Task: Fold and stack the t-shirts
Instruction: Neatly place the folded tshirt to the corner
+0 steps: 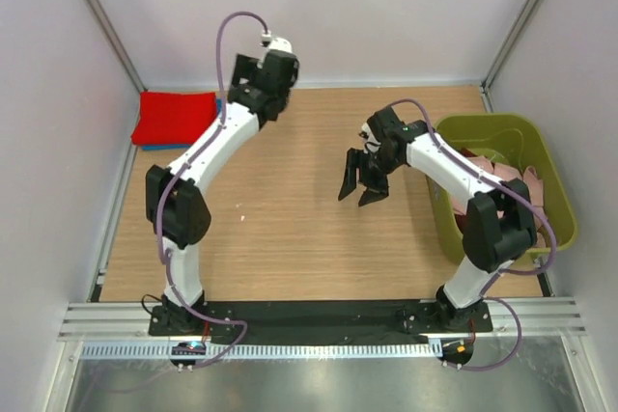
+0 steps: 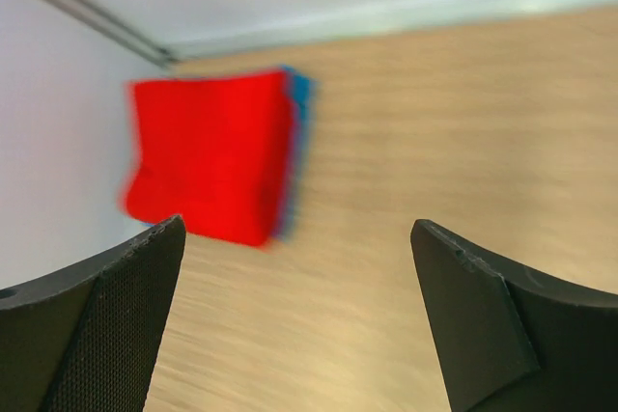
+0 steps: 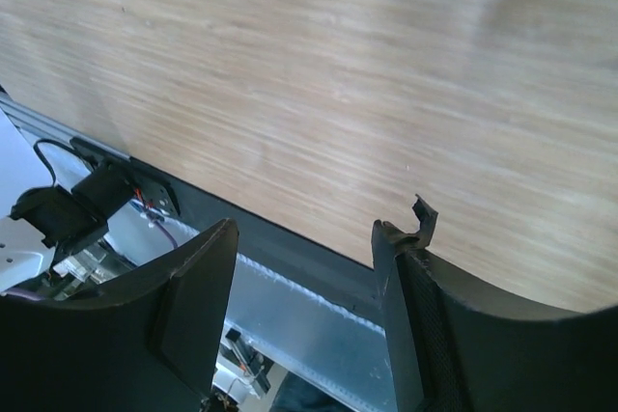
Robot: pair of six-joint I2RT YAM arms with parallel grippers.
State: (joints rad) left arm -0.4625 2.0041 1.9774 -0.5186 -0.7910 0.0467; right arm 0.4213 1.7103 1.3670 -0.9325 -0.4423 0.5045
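Observation:
A folded bright red t-shirt point(image 1: 174, 118) lies at the back left corner of the table on top of a blue t-shirt point(image 1: 219, 103), of which only an edge shows. The left wrist view blurs the red t-shirt point(image 2: 208, 156) and the blue edge point(image 2: 299, 103). My left gripper point(image 1: 246, 69) hangs to the right of that stack, open and empty point(image 2: 297, 229). Over the middle right of the table my right gripper point(image 1: 360, 188) is open, with nothing between its fingers point(image 3: 309, 233). Pale pink t-shirts point(image 1: 502, 171) lie crumpled in the bin.
An olive-green plastic bin point(image 1: 502, 124) stands at the table's right edge, beside my right arm. White walls with metal posts close in the back and both sides. A black base rail point(image 3: 290, 238) runs along the near edge of the wooden table point(image 1: 290, 219).

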